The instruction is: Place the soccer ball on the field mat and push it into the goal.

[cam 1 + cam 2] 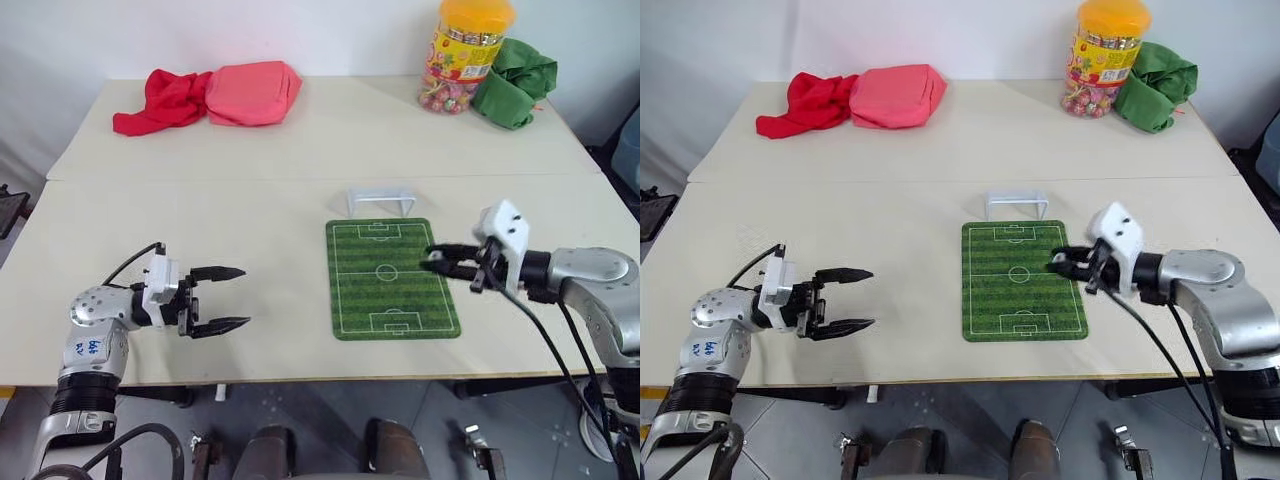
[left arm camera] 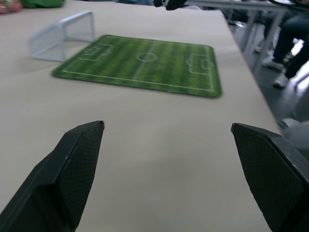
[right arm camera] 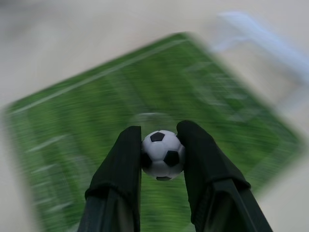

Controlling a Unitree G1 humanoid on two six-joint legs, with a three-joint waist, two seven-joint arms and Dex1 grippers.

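The field mat (image 3: 145,145) and goal (image 3: 270,53) are motion-blurred in the right wrist view.

Both arms are silver-grey metal with rounded joint housings. Each ends in a white wrist block and 2 black tapered fingers, the left gripper (image 1: 232,297) and the right gripper (image 1: 432,260). Black cables loop along each arm. Blue handwriting marks the left forearm.

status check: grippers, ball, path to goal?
Right gripper shut on soccer ball, above field mat. Left gripper open, idle. Goal at mat's far end, unobstructed.
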